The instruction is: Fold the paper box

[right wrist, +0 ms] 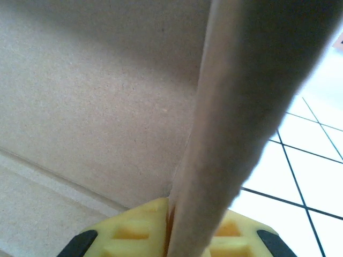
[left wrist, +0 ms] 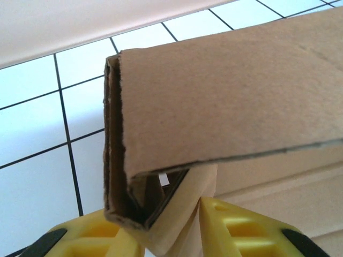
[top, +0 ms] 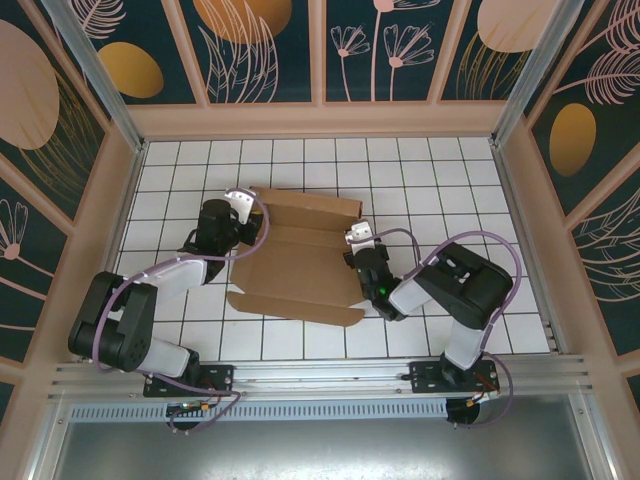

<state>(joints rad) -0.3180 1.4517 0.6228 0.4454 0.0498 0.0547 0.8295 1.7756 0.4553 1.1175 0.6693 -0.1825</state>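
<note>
At the middle of the worktop [top: 430,180], the box [top: 300,270] is lying half folded, its rear wall raised. The left arm [top: 165,275] is reaching from the near left corner, elbow jutting toward the left edge and forearm angling to the box's rear left corner. There the left gripper [top: 238,204] is at the end of the doubled-over wall, its yellow fingers [left wrist: 241,230] part open. The right arm [top: 465,275] is arching high by the near right corner, its forearm dropping leftward to the box's right edge, where the right gripper [top: 357,238] is clamping an upright flap.
</note>
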